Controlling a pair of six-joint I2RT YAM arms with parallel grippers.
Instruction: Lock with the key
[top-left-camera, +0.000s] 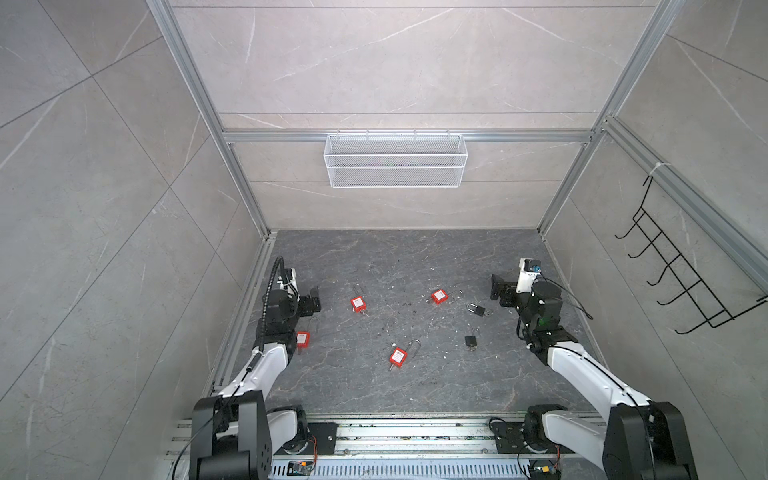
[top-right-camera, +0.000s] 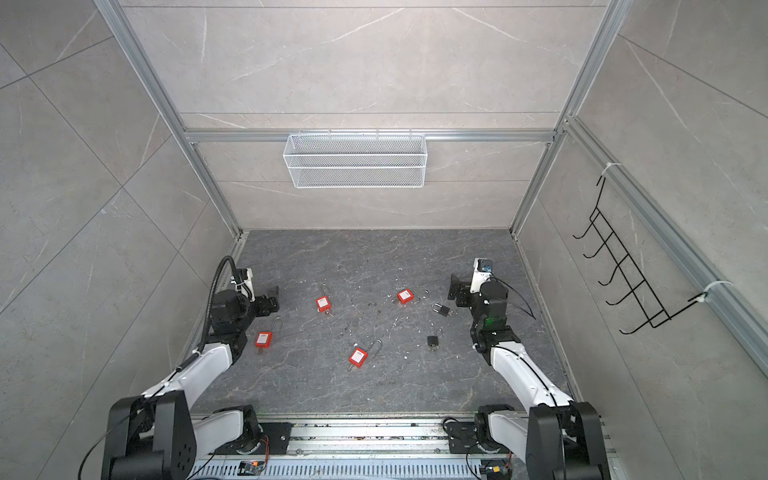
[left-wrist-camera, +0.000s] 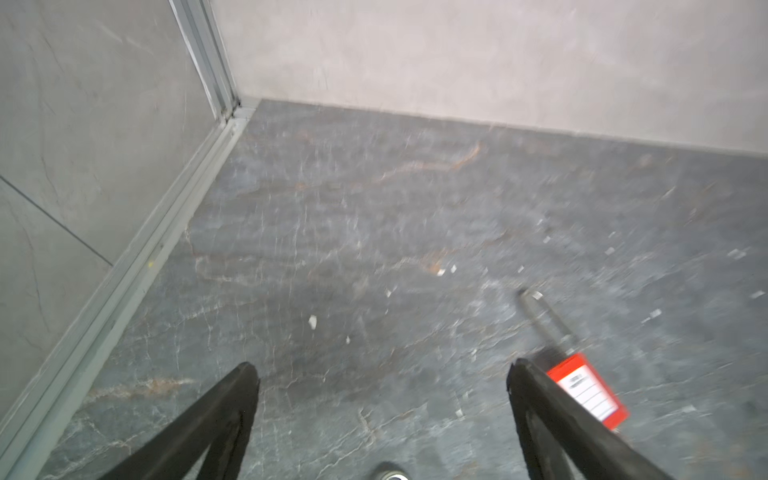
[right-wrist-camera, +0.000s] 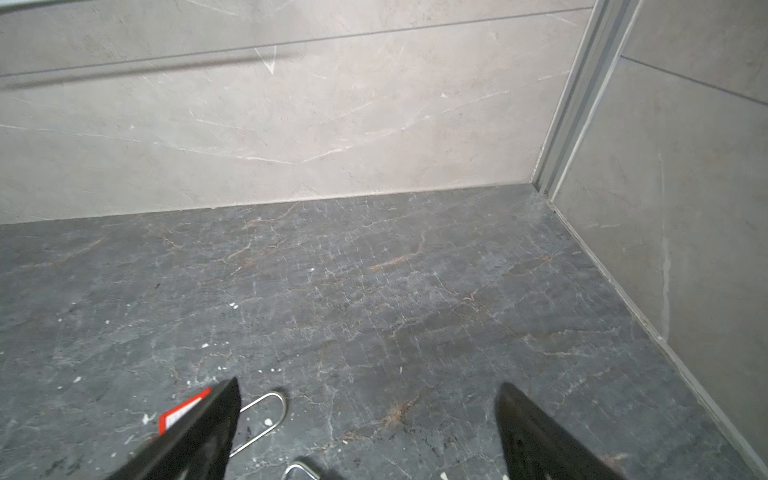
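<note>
Closest in, the rail (top-left-camera: 415, 434) carries both arm bases, and every lock lies beyond it on the dark stone tabletop (top-left-camera: 374, 257). First comes the front red padlock (top-left-camera: 397, 358), with what looks like a key stub (top-left-camera: 390, 368) poking from its base. A near black padlock (top-left-camera: 471, 341) lies to its right, and the left red padlock (top-left-camera: 302, 338) sits half tucked under the left forearm. That one is at risk: any drop of the arm could shove it across the smooth stone.

Farther on, the left gripper (left-wrist-camera: 382, 374) hangs spread wide and empty, with the middle red padlock (left-wrist-camera: 590, 390) just beside one finger. The right gripper (right-wrist-camera: 369, 388) is likewise splayed with nothing in it. One of its fingers overlaps the far red padlock (right-wrist-camera: 183, 409) in the wrist view, and the far black padlock (top-left-camera: 477, 309) is near. Descending from here, a finger may catch a shackle and spin a lock away.

The keys are tiny, so a loose pinch could pull one out rather than turn it, and an unbraced body would simply rotate. Whether the shackles are seated I cannot tell. Beyond hangs the wire basket (top-left-camera: 395, 160), uninvolved.
</note>
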